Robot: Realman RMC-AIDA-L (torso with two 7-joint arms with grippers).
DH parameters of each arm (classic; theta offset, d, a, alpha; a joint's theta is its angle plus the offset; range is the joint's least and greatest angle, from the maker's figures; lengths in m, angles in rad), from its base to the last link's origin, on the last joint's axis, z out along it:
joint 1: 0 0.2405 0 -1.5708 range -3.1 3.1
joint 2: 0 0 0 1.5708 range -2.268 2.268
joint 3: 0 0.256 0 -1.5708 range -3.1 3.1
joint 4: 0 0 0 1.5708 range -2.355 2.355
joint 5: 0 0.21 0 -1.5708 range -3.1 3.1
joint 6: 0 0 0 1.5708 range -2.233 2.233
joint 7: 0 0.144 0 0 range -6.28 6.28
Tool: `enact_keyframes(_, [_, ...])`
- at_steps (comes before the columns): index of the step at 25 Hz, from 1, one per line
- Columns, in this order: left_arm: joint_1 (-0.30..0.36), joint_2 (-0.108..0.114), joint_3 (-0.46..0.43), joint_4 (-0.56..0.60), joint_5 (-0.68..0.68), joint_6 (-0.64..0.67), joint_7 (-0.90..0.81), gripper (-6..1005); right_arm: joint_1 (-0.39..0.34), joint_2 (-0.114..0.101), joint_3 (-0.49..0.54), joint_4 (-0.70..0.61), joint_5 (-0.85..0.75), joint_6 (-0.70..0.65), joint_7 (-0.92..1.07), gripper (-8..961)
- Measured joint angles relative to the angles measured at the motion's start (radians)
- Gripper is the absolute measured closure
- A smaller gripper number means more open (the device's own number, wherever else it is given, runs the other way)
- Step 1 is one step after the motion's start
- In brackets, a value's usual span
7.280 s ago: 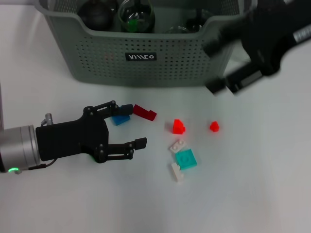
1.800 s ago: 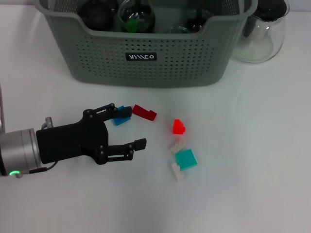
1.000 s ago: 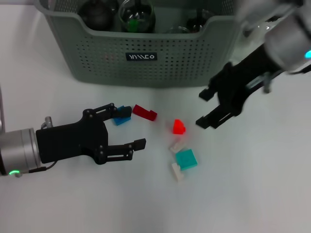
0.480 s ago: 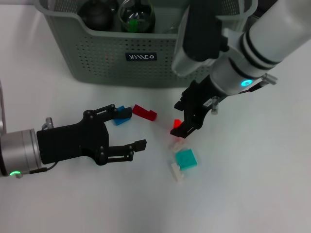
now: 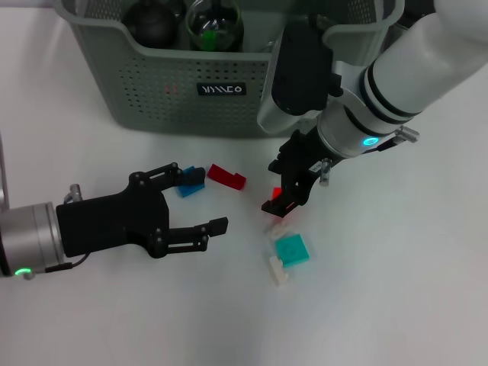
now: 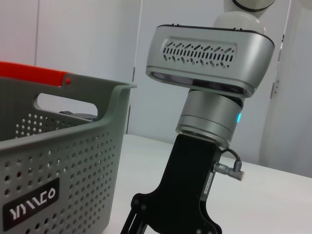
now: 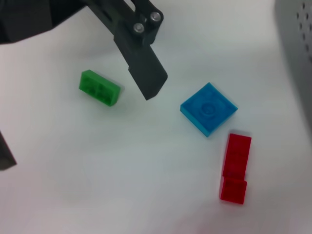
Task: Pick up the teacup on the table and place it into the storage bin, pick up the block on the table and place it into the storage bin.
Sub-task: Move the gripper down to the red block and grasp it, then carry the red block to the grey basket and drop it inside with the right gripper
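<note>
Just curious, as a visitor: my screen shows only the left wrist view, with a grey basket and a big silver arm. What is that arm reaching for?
Observer: The head view shows the right gripper open, with a finger on either side of a small red block on the table.
Operator: And the other arm?
Observer: The left gripper is open, held well above the table, with one finger over a blue block.
Operator: Any other pieces?
Observer: The right wrist view also shows a green block.
</note>
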Motion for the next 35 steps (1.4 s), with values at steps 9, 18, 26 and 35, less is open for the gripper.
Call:
enact_keyframes(9, [0.0, 0.0, 0.0, -0.001, 0.0, -0.005, 0.0, 140, 0.002, 0.001, -0.017, 0.011, -0.004, 0.01, 0.002, 289])
enact_keyframes(18, [0.0, 0.0, 0.0, -0.001, 0.0, -0.006, 0.0, 139, 0.002, 0.0, -0.059, 0.015, -0.004, 0.011, 0.002, 455])
enact_keyframes(26, [0.0, 0.0, 0.0, 0.003, 0.015, -0.006, 0.0, 139, 0.0, -0.011, -0.021, -0.039, -0.003, -0.082, 0.003, 697])
enact_keyframes(35, [-0.004, 0.0, 0.006, 0.026, 0.092, -0.019, 0.011, 139, 0.002, -0.026, 0.275, -0.283, -0.076, -0.434, 0.025, 740])
